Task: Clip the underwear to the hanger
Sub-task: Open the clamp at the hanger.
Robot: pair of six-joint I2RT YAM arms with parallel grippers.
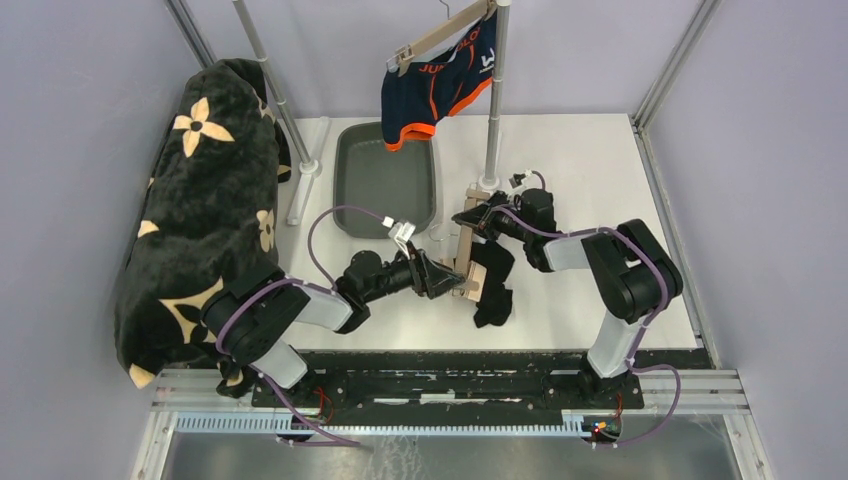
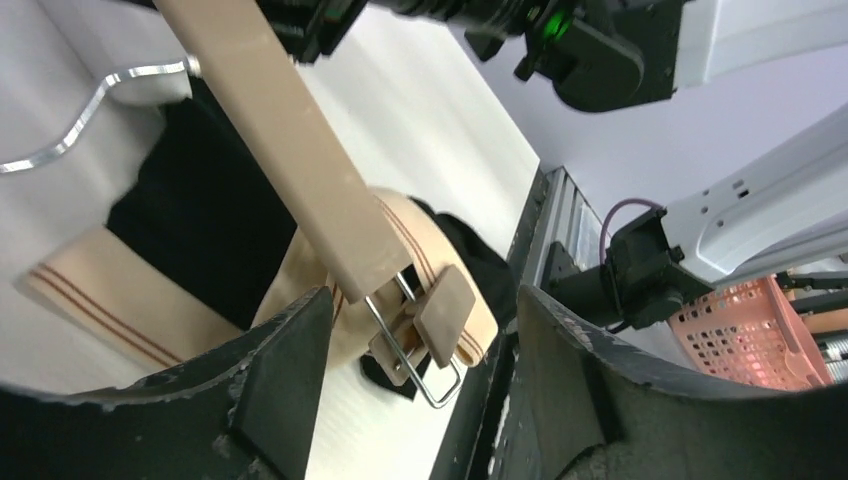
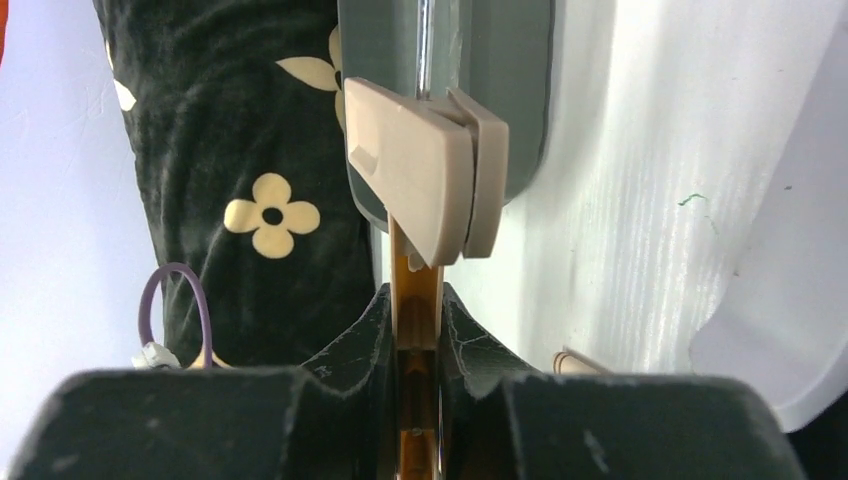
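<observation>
At the surface's (image 1: 580, 180) centre lay the hanger (image 1: 464, 250), with the black underwear (image 1: 495, 295) at its five o'clock. The right hand (image 1: 470, 215) pinched the bar's twelve-o'clock end. The left hand (image 1: 452, 280) was spread around the six-o'clock clip (image 2: 445, 315). This looked like the first clipping step; next the clip needed squeezing onto the waistband (image 2: 100, 295).

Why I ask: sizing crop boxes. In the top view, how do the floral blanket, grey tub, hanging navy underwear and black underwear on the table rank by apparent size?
1. floral blanket
2. grey tub
3. navy underwear, hung nearer the camera, so unsure against the tub
4. black underwear
</observation>
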